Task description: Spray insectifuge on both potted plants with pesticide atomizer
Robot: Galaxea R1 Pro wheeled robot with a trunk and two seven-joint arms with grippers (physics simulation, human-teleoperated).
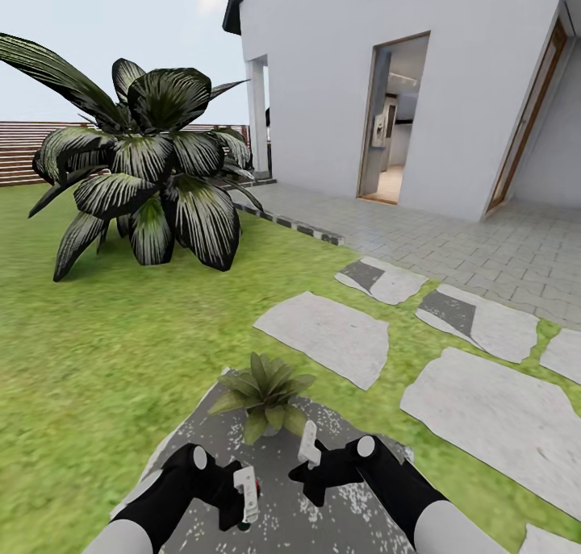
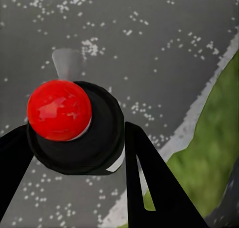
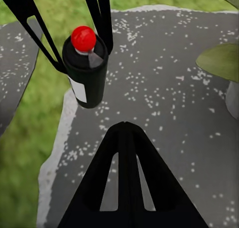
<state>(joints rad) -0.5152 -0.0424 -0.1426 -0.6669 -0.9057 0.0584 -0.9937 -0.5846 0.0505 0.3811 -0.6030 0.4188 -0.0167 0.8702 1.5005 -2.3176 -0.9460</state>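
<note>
Pesticide atomizer (image 1: 247, 493) sits in your left end effector (image 1: 240, 497), pinched between the 2 fingers (image 2: 149, 183) just above the speckled grey stepping stone (image 1: 339, 522), with its red button (image 2: 59, 110) facing the left wrist camera. The right wrist view confirms it: dark bottle with a white label, fingers on both sides of it, red tip on top.

Your right end effector (image 1: 311, 457) hangs just beside it. Its fingers look drawn together with nothing between them, though that is a judgement from the head view.

1 potted plant (image 1: 266, 397) stands on the far edge of the same stone, just beyond both end effectors. Do not confuse it with the large striped shrub (image 1: 145, 175) on the lawn (image 1: 97, 336). The second small plant is not something you can place from here.

The step in hand looks like aiming. The nozzle side is hard to read in these views, so check it before you press. Raise the bottle until it sits above the leaves and turn it so the outlet faces the rosette. Keep it upright enough that the grip does not slip, since a round bottle can rotate between 2 thin fingers. Sweep slowly across the whole rosette, not just the near leaves, because full cover is what counts. Keep the right arm clear of the spray path.
</note>
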